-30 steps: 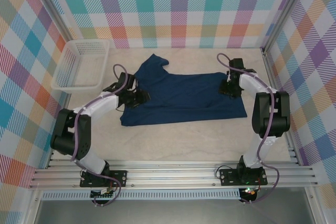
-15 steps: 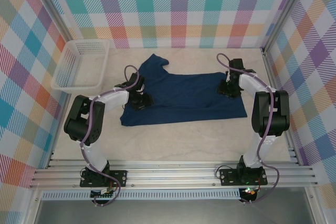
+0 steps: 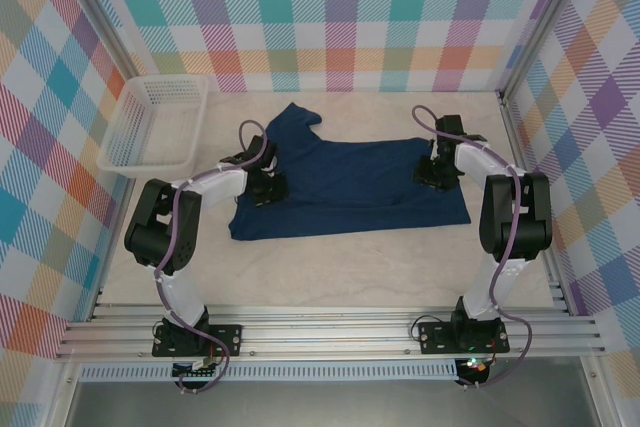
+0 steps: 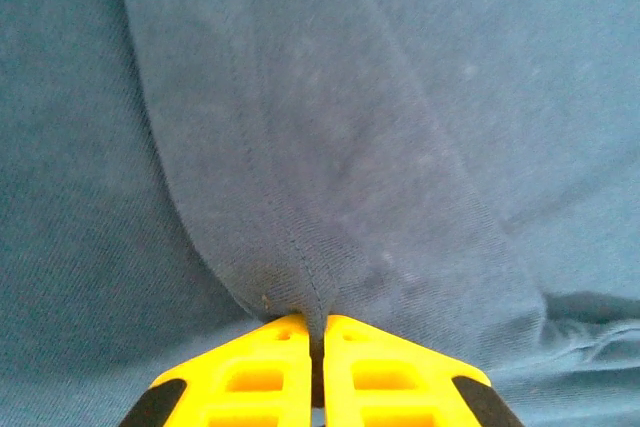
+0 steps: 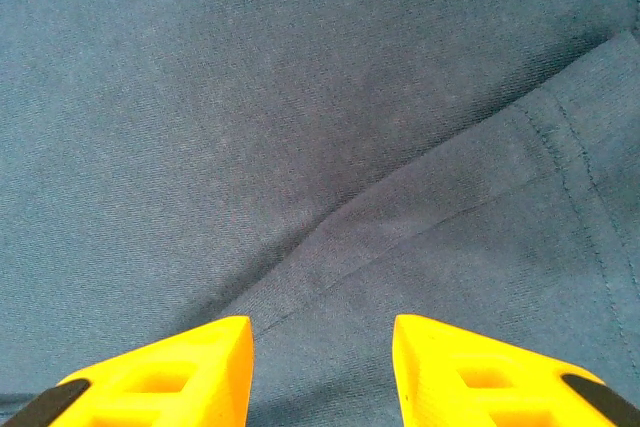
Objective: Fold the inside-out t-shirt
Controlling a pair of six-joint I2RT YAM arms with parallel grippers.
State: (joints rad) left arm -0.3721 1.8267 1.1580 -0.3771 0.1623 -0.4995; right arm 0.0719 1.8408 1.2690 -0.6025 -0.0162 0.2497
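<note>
Walls printed in a pastel plaid of pink, teal, orange and purple (image 3: 340, 7) are seen closing in a pale beige, faintly mottled tabletop (image 3: 350, 267), whose near edge is bordered by ribbed aluminium rails (image 3: 330, 332) to which both arm bases are bolted. A plain dark navy short-sleeved t-shirt of thin soft fabric (image 3: 350, 182) is spread flat across the far half of the table, one sleeve pointing toward the back wall. A white plastic mesh basket (image 3: 150, 127) is set in the far left corner, apart from the garment. The left gripper (image 3: 270, 185) is lowered onto the shirt's left part; in its wrist view its yellow fingers (image 4: 250, 377) are pressed together with a raised, seamed fold of navy cloth pinched between them. The right gripper (image 3: 437, 172) is placed over the shirt's right end, its yellow fingers (image 5: 180, 367) held apart above flat fabric crossed by a stitched hem.
</note>
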